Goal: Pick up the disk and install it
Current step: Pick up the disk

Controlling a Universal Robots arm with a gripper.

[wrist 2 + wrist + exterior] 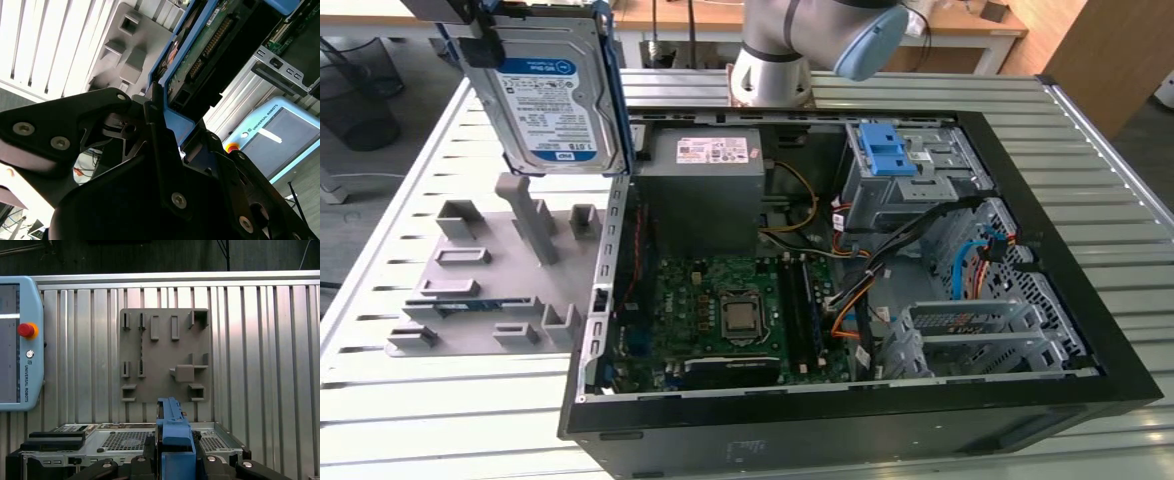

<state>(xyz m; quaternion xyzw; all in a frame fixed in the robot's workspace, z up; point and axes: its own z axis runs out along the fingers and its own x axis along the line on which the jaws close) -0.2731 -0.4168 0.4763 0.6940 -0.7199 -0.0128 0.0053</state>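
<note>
The gripper (175, 461) is clamped on the blue plastic carrier of the disk (174, 432), with its black fingers (146, 462) pressed against either side of the carrier's narrow edge. In the second wrist view the same hold shows from the side: the dark fingers (156, 117) pinch the blue frame, and the disk (200, 52) runs away from them with its green circuit board and connector row facing the camera. In the exterior view the gripper (470, 35) sits at the top of the disk (550, 95), which hangs upright below it, raised off the desk (1094, 160), with its white-and-blue label facing the camera. Below the disk lies a grey fixture plate (480, 270) with upright posts and slots. Just beside the disk, on the exterior view's right, stands the open computer case (1067, 290). Inside the case are a grey metal box with a white sticker (707, 170), the mainboard (720, 310) and a drive cage with blue latch tabs (887, 150). The arm's base (771, 65) rises behind the case. In the first wrist view a teach pendant (20, 345) lies on the ribbed desk, well apart from the fixture plate.
</note>
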